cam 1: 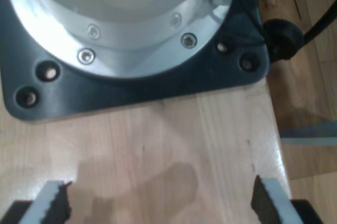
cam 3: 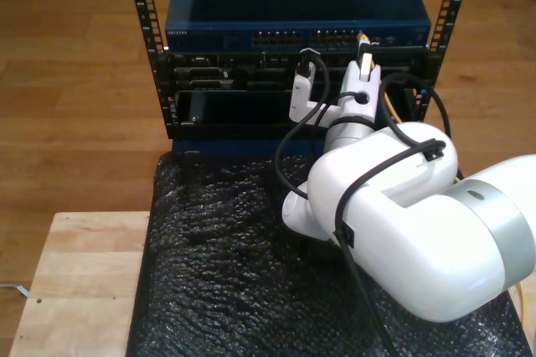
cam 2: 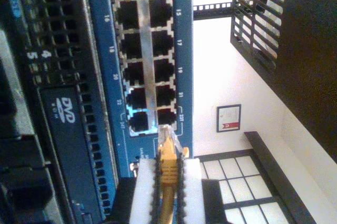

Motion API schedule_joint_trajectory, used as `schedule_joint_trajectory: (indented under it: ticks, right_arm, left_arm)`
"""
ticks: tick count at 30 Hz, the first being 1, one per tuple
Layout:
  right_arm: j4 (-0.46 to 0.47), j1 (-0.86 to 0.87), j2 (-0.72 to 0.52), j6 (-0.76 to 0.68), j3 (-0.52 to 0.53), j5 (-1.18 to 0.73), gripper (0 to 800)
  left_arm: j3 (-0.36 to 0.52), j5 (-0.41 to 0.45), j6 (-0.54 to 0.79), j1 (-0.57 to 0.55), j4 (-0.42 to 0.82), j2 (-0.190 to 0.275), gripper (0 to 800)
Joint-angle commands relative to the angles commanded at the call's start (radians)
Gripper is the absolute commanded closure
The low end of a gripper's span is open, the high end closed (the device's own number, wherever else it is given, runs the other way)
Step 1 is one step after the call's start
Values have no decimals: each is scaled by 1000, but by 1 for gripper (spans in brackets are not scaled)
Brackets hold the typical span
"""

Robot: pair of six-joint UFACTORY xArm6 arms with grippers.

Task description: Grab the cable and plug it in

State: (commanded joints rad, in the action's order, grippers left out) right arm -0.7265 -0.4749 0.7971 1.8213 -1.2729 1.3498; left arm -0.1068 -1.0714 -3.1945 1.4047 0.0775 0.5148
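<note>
The yellow-orange cable [cam 2: 168, 156] is pinched between the white pads of my second gripper [cam 2: 167, 167], which is shut on it. Its clear plug tip [cam 2: 165, 131] sits just short of the last ports, marked 23 and 24, on the blue switch [cam 2: 184, 50]. In the exterior view my second gripper [cam 3: 363, 66] reaches up to the switch's [cam 3: 293, 18] port row, right of its middle, and the cable [cam 3: 389, 108] trails down behind the arm. My first gripper [cam 1: 160, 205] is open over bare wood [cam 1: 158, 150], near a black arm base plate [cam 1: 131, 95].
Black server units with a DVD drive [cam 2: 68, 108] fill the rack below the switch. A black bubble-wrap mat [cam 3: 226, 256] lies before the rack. A wooden table [cam 3: 75, 281] stands at the exterior view's lower left. Thick black arm cables [cam 3: 289, 135] loop around the white arm.
</note>
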Motion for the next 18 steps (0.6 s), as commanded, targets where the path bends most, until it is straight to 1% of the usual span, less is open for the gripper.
schedule_joint_trajectory:
  ticks: [18]
  right_arm:
    - [2,-6,-2,18,-6,-2,800]
  left_arm:
    - [0,0,0,0,0,0,0]
